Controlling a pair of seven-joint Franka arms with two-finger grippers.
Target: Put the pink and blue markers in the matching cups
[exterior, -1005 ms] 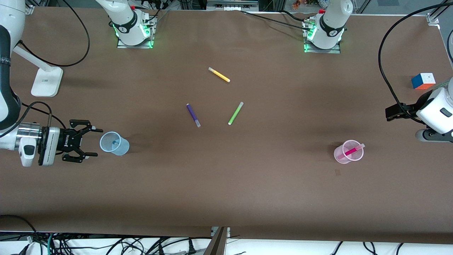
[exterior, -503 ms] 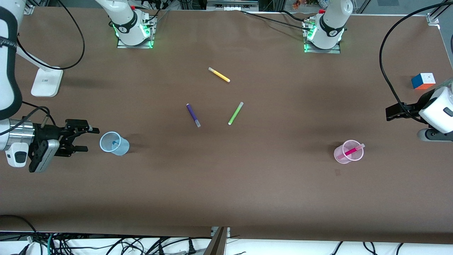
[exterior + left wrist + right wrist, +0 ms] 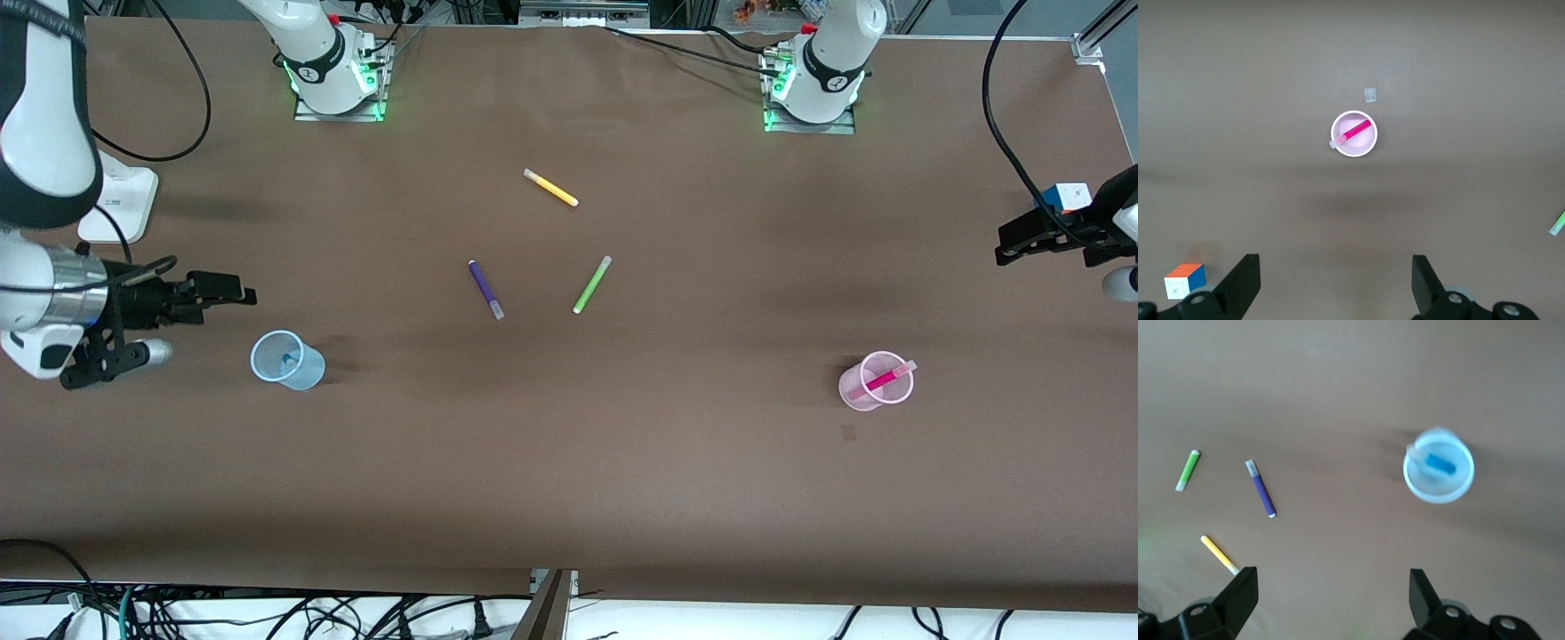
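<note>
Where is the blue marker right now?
The blue marker stands inside the pale blue cup, toward the right arm's end of the table.

– How's your light? 
– Even and soft from overhead; your table (image 3: 622, 462) shows no glare, only faint shadows beside each cup.
– Any blur? 
– Your right wrist view is smeared: the blue cup (image 3: 1439, 467) ahead of the right pincer (image 3: 1328, 597) looks ghosted. Your left wrist view is crisp; the pink cup (image 3: 1354, 133) is sharp.
</note>
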